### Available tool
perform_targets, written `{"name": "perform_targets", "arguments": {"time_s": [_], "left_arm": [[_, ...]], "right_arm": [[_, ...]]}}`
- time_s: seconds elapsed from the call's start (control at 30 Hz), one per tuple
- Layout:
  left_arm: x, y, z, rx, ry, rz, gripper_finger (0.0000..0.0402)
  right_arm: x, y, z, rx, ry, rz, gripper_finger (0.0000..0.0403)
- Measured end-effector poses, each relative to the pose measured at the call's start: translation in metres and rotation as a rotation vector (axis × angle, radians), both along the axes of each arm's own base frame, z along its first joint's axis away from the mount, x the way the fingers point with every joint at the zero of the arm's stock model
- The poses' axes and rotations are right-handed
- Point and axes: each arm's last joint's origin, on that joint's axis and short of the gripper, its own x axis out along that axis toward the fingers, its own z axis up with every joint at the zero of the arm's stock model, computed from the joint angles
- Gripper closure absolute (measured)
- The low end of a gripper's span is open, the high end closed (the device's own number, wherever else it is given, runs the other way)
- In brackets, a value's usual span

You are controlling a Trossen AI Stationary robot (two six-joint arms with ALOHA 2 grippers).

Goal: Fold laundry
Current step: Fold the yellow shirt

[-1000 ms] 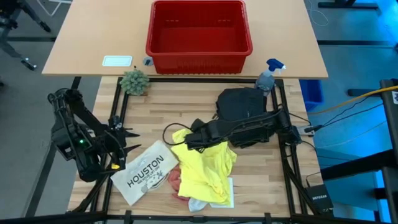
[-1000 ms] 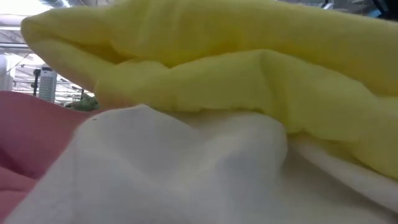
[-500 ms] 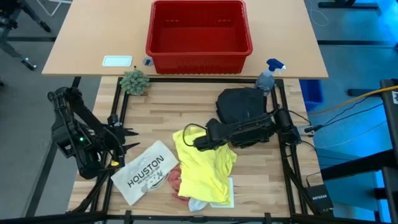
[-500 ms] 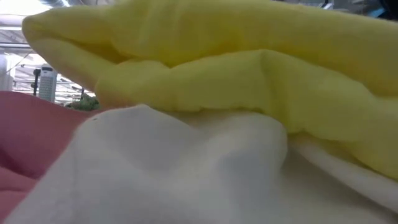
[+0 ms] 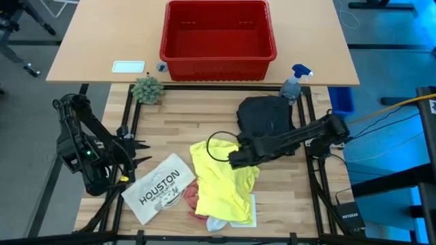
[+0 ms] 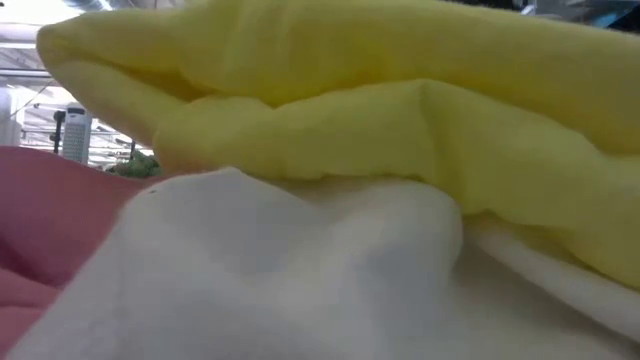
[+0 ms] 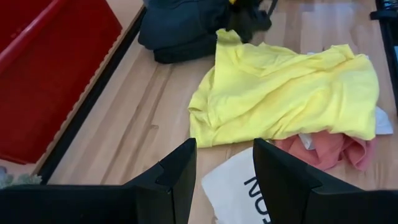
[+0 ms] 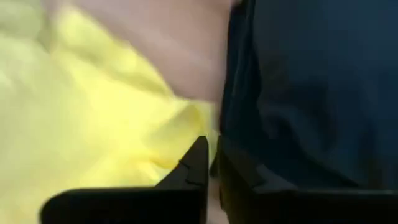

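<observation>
The R gripper [image 5: 235, 161] sits low over the far edge of the crumpled bright yellow cotton T-shirt [image 5: 221, 180], right where it meets the bunched black trousers [image 5: 266, 119]; in the R wrist view its 2 fingers show only a sliver of gap, with no cloth visibly pinched between the tips, so I judge it empty or just letting go. The L gripper [image 5: 136, 155] waits over the table's L side, fingers [image 7: 174, 180] partly apart, nothing in them. The shirt lies mid-table, overlapping a small pink cloth [image 5: 193, 194] and a small white cloth [image 5: 218, 223] at the near side. To do this step well, I'd take 1 layer only at a hem or shoulder corner, lift enough to shake the bunching out, then spread flat before any fold, w/ the L arm pinning the opposite corner. Surface: pale wood-slat table [image 5: 191, 116], black frame; a flat white "HOUSTON" item [image 5: 158, 188] lies by the shirt. Beyond: red plastic basket [image 5: 218, 34], small green plant [image 5: 147, 88], spray bottle [image 5: 293, 83].
</observation>
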Motion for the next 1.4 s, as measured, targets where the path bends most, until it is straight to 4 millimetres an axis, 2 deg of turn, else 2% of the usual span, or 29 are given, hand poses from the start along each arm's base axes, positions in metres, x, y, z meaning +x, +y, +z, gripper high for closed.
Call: {"name": "perform_targets", "arguments": {"time_s": [0.17,0.33,0.4,0.5,0.63,0.87,0.97,1.13,1.2,1.27,1.33,1.37,1.4], "left_arm": [[0.0,0.0,0.0,-0.002,-0.001,0.002,0.0254],[0.0,0.0,0.0,0.003,-0.008,0.004,0.0254],[0.0,0.0,0.0,0.002,-0.01,0.005,0.0254],[0.0,0.0,0.0,-0.001,-0.013,0.007,0.0254],[0.0,0.0,0.0,-0.003,-0.013,0.008,0.0254],[0.0,0.0,0.0,-0.006,-0.015,0.01,0.0254],[0.0,0.0,0.0,-0.008,-0.016,0.01,0.0254],[0.001,-0.001,0.0,-0.01,-0.017,0.01,0.0254],[0.001,-0.001,0.0,-0.016,-0.02,0.014,0.0254],[0.001,-0.001,0.0,-0.022,-0.022,0.019,0.0254],[0.001,-0.001,0.0,-0.023,-0.022,0.02,0.0254],[0.001,-0.001,0.0,-0.022,-0.022,0.019,0.0254],[0.001,-0.001,0.0,-0.021,-0.022,0.018,0.0254]], "right_arm": [[0.004,0.004,0.039,-0.043,-0.276,0.095,0.0314],[0.029,0.009,0.052,0.005,-0.445,0.363,0.0227],[0.038,0.005,0.047,0.034,-0.457,0.38,0.0195],[0.049,-0.006,0.025,0.084,-0.386,0.37,0.0162],[0.063,-0.012,-0.005,0.15,-0.314,0.384,0.0151],[0.084,-0.012,-0.029,0.208,-0.352,0.444,0.0159],[0.088,-0.018,-0.044,0.228,-0.319,0.433,0.0159],[0.093,-0.029,-0.055,0.231,-0.323,0.372,0.0166],[0.094,-0.032,-0.055,0.227,-0.326,0.357,0.0195],[0.094,-0.032,-0.052,0.225,-0.336,0.359,0.0258],[0.093,-0.034,-0.05,0.24,-0.325,0.396,0.0347],[0.093,-0.033,-0.049,0.251,-0.327,0.423,0.0374],[0.093,-0.032,-0.05,0.264,-0.325,0.428,0.0383]]}}
